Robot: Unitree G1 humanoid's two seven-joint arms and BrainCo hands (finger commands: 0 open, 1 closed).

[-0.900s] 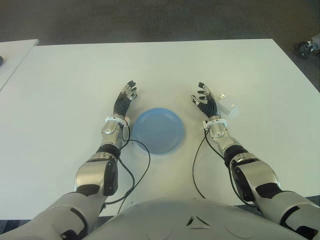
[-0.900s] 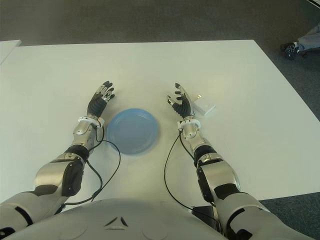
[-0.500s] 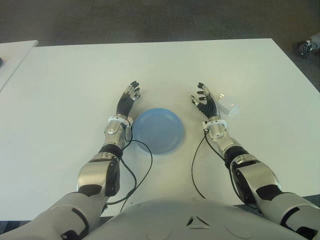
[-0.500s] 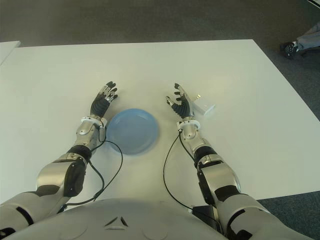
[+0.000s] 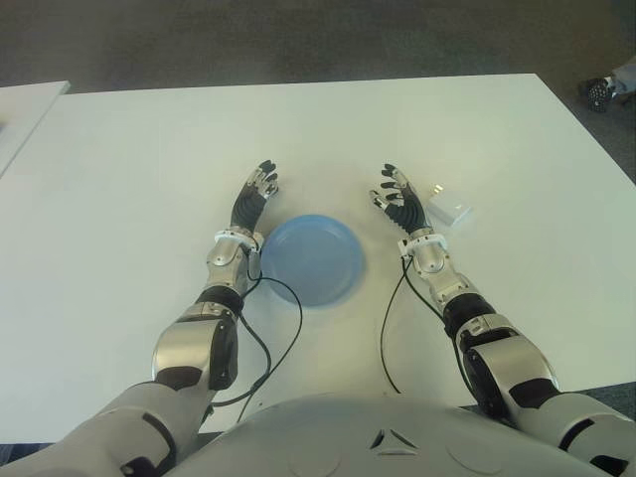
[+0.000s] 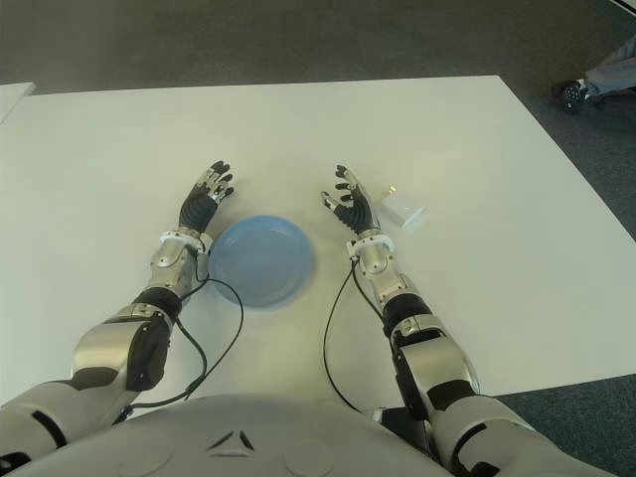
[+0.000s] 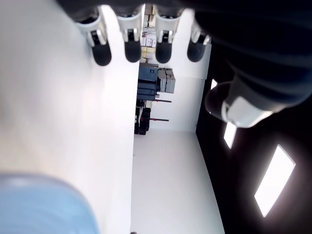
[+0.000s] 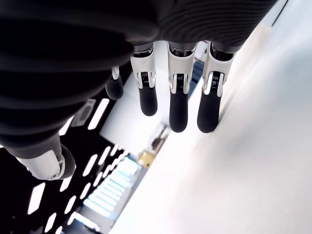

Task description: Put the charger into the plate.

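Charger (image 5: pixel 449 211) lies flat on the white table (image 5: pixel 129 179), untouched, just beside the right hand (image 5: pixel 397 200) on its outer side, with its prongs pointing away from the robot. That hand is raised with fingers spread and holds nothing; its wrist view shows straight fingers and no charger, so the grasp is not yet begun. Blue plate (image 5: pixel 311 258) sits between the two forearms, close in front of the robot, which makes for a short carry inward once the charger is picked up. The left hand (image 5: pixel 254 196) shows just beside the plate's left edge, fingers spread and empty, probably idle since the charger is on the other side.
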